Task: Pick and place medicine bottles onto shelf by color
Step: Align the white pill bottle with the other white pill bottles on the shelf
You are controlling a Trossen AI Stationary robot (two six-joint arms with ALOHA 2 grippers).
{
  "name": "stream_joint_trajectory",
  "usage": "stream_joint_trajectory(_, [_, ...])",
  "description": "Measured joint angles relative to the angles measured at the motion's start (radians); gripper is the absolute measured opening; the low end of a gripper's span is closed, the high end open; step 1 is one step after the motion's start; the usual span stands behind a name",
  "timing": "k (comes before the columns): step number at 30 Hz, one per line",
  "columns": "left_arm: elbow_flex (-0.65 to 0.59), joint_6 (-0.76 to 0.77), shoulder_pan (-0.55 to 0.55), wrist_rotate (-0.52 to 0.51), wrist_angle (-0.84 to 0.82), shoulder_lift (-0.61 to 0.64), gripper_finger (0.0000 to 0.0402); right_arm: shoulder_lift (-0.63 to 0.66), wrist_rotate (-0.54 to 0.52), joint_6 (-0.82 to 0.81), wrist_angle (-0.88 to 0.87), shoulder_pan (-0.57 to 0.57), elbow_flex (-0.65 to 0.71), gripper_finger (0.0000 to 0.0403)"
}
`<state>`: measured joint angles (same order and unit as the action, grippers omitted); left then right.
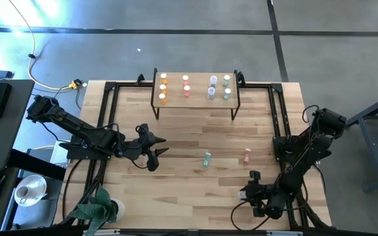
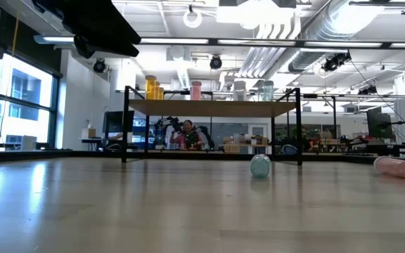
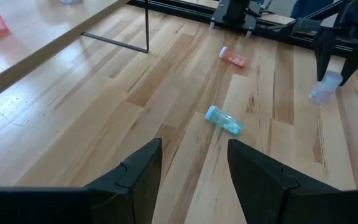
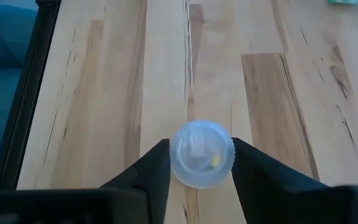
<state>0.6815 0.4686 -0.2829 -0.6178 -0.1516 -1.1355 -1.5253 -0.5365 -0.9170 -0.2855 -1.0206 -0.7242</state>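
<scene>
A: What lies around our jaws?
B: Ahead of the open, empty left gripper (image 3: pixel 191 180), a teal bottle (image 3: pixel 224 120) and a pink bottle (image 3: pixel 233 58) lie on the bare tabletop (image 1: pixel 195 190); the shelf (image 1: pixel 195 98) beyond holds the rest.
A: And the right?
B: Its wrist view shows it: the right gripper (image 4: pixel 201 163) is clamped around a pale bottle (image 4: pixel 201 154).
</scene>
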Motion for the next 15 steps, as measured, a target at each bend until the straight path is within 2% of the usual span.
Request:
stream_joint_trajectory(3, [0.000,0.000,0.000,0.000,0.000,0.000,0.0172,0.000,-0.004,0.003,0.000,0.000,0.000,0.0116])
stream_joint_trajectory(6, [0.000,0.000,0.000,0.000,0.000,0.000,0.0172,0.000,-0.013,0.059,0.006,0.007,0.000,0.0116])
stream_joint_trajectory(11, [0.000,0.000,0.000,0.000,0.000,0.000,0.0172,0.020,-0.114,0.261,0.057,0.069,0.000,0.0135])
stream_joint_trajectory(15, [0.000,0.001,0.000,0.000,0.000,0.000,0.0172,0.079,-0.161,0.409,0.083,0.156,0.000,0.0134])
